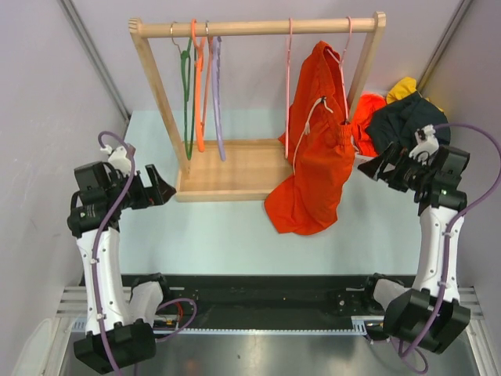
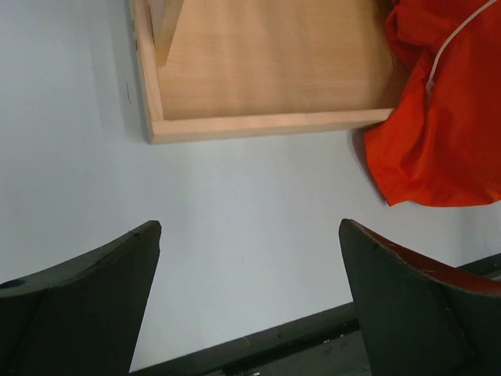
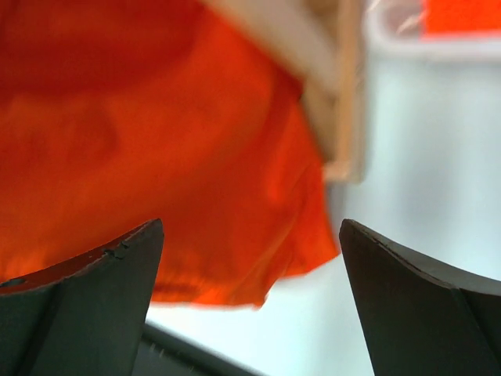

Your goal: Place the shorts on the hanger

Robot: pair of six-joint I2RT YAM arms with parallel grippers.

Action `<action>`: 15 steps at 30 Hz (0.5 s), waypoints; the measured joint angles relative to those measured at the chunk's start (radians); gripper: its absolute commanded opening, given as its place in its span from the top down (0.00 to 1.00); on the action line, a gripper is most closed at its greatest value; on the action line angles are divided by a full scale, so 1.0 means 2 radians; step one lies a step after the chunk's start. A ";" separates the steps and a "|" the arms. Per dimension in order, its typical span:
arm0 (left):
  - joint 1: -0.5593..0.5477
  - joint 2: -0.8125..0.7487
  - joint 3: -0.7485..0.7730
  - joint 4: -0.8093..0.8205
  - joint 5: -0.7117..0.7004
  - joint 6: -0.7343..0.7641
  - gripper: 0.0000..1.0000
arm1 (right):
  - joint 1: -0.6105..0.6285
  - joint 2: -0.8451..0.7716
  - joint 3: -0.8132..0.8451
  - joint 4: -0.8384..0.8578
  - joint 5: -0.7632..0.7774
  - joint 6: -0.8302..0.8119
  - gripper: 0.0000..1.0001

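Two grippers stand wide apart at the fingers and hold nothing. The left gripper (image 1: 166, 188) hovers over the pale table (image 1: 235, 235) just left of the wooden rack (image 1: 235, 168). The right gripper (image 1: 372, 168) hangs just beside the hanging orange shorts (image 1: 317, 133), which fill its wrist view.

The dark shorts (image 1: 403, 119) lie crumpled at the far right of the table, behind the right gripper. They sit on a heap with an orange garment (image 1: 366, 117) and a yellow garment (image 1: 401, 88). The pale-pink hanger (image 1: 289, 70) hangs empty from the rail (image 1: 258, 28), edge-on to the camera and close against the left side of the orange shorts. A second pink hanger (image 1: 345, 63) carries those orange shorts. So the task looks not yet begun: neither the shorts nor the hanger is in hand.

Several things could go wrong from here. The heap is tight, so a grab there could pinch the orange garment together with the dark fabric, or instead of it. A pull on one layer could drag the whole pile off the table's right edge. The right arm sits so near the hanging orange shorts that a turn toward the heap might snag them and tip their hanger off the rail. The empty hanger is thin and free to swing, so a touch from open fingers may push it away or turn it.
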 measured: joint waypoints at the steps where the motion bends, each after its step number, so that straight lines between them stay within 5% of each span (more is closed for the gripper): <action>1: 0.000 0.006 0.003 0.010 0.003 -0.001 0.00 | -0.005 0.014 0.010 0.013 0.007 0.001 0.00; 15: 0.000 0.068 -0.010 0.204 0.068 -0.063 0.00 | -0.030 0.273 0.198 0.187 0.160 -0.060 0.00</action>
